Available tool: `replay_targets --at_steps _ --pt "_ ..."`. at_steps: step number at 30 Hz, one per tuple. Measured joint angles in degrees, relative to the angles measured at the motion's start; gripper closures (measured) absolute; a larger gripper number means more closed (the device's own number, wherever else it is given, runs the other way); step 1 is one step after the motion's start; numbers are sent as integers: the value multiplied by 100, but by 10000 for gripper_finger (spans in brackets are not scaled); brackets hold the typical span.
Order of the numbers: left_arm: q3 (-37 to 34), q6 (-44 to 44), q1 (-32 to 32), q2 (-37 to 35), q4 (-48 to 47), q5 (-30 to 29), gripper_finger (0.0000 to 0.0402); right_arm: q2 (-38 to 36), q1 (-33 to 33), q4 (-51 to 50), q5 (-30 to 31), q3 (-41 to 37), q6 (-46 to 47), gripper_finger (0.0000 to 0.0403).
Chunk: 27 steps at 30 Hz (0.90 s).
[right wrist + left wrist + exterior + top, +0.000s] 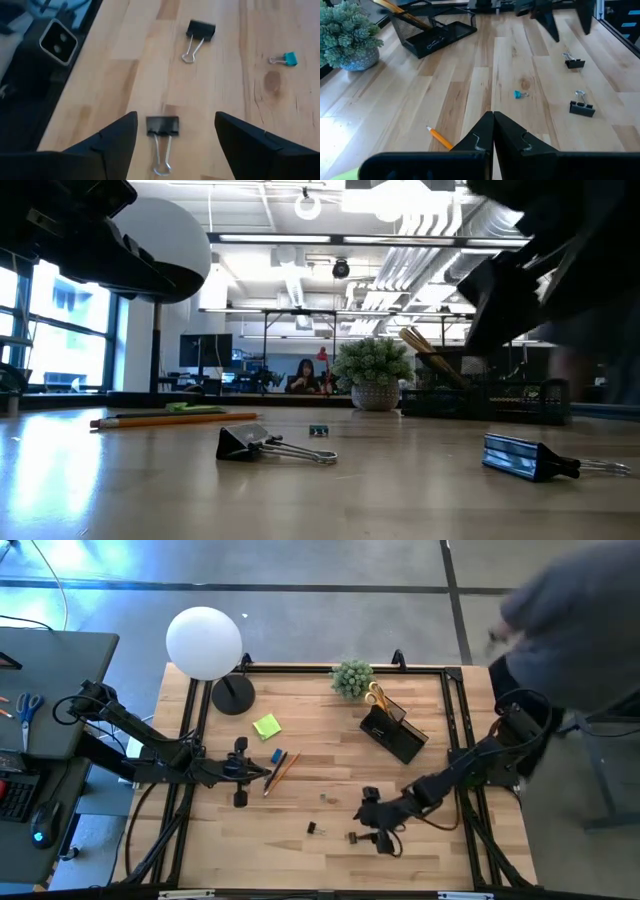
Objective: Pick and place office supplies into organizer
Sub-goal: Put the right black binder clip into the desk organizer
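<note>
A black clip (pixel 162 126) is seen on the table (pixel 220 90) between the wide-spread, empty fingers (pixel 112 142) of the right gripper (pixel 175 137). The left gripper (pixel 493 131) is closed, empty, beside a pencil (pixel 439 137).

- The left arm (pixel 150 745) enters from the left edge of the high view and stretches rightward to the frame's centre-left.
- The left gripper (pixel 262 772) sits at that arm's tip, left of centre; in the left wrist view its two dark fingers (pixel 507 131) press together, no gap between them.
- The right arm (pixel 480 765) comes in from the right edge and slants down toward the lower centre.
- The right gripper (pixel 175 135) has its fingers spread wide apart, pointing down at the table.
</note>
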Motion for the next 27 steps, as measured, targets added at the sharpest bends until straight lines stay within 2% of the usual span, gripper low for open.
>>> replay_targets --at_steps 4,8,13,21,27 --pt "-2 23 2 -2 26 -244 401 117 326 278 552 0 258 143" --pt "-2 108 2 0 187 -543 401 526 565 729 705 4 468 143" --pt "-2 142 2 -2 405 -573 401 931 740 930 873 4 675 143" --pt "-2 57 2 -2 501 -573 401 988 865 957 1608 4 499 144" --pt "-2 9 2 0 472 -573 401 1274 863 1272 1540 4 332 144"
